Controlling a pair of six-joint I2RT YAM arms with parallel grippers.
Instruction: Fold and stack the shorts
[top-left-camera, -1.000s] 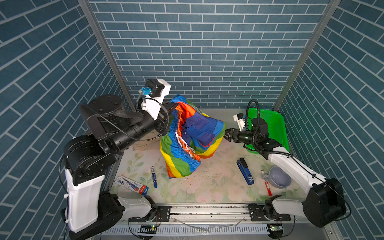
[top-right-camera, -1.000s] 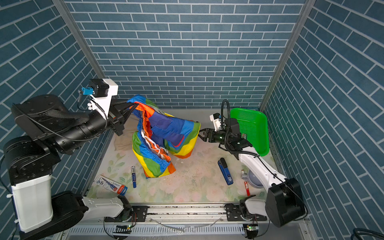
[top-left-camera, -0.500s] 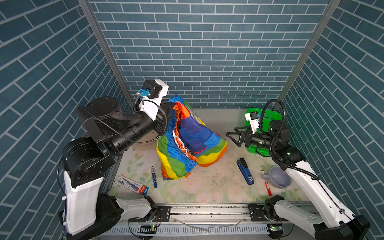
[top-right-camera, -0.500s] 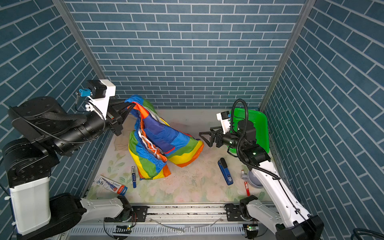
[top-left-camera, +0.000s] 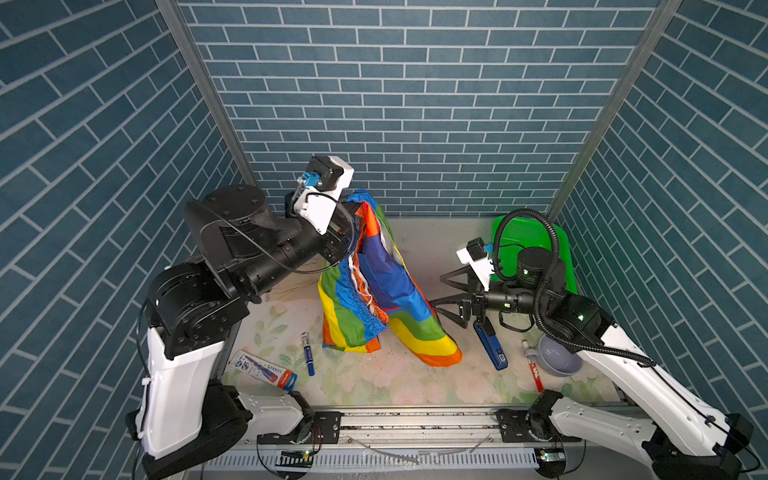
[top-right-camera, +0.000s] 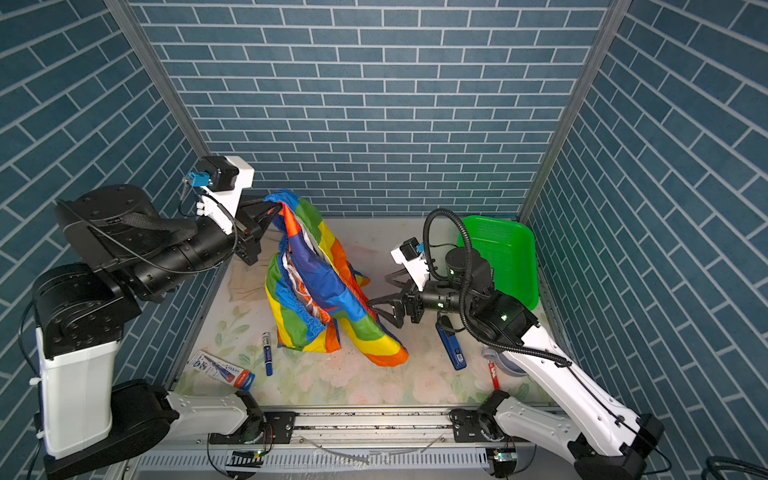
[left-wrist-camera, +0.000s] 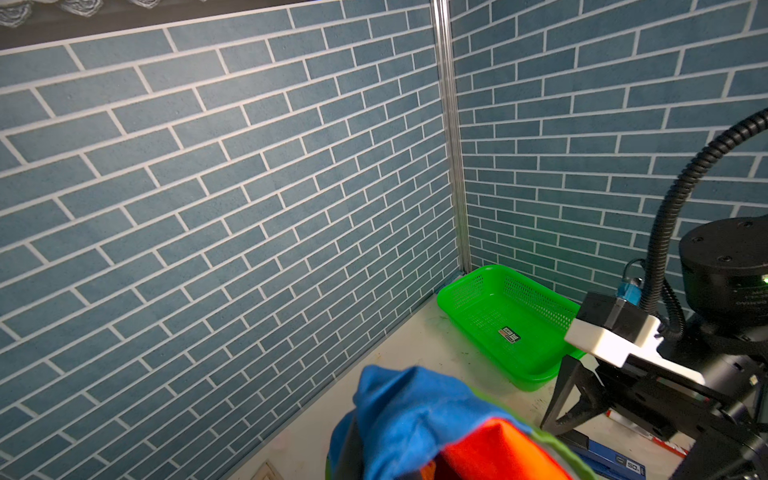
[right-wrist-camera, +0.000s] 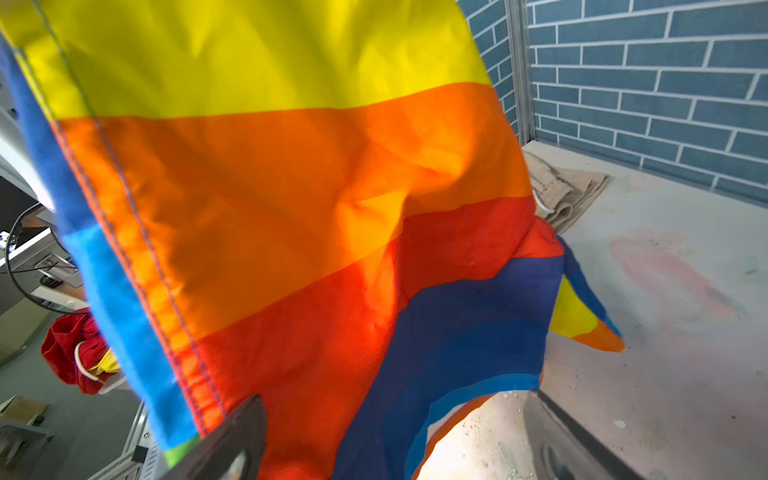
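step: i'm holding up the rainbow shorts (top-left-camera: 386, 282) to spread them | my left fingers (top-right-camera: 270, 206) are clamping their top over the counter's (top-left-camera: 436, 237) back-left | my right fingers (top-left-camera: 438, 291) are gaping, empty, just beside them | beige shorts (top-right-camera: 245, 276) are lying at the back-left corner | next, likely: right pinching a free hem

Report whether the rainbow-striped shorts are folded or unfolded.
Unfolded. The rainbow-striped shorts hang bunched from the left claw, which is shut on their top edge; both legs dangle loose, and nothing is laid flat or creased.

Overhead pair; wrists near rainbow shorts (right-wrist-camera: 291, 208)
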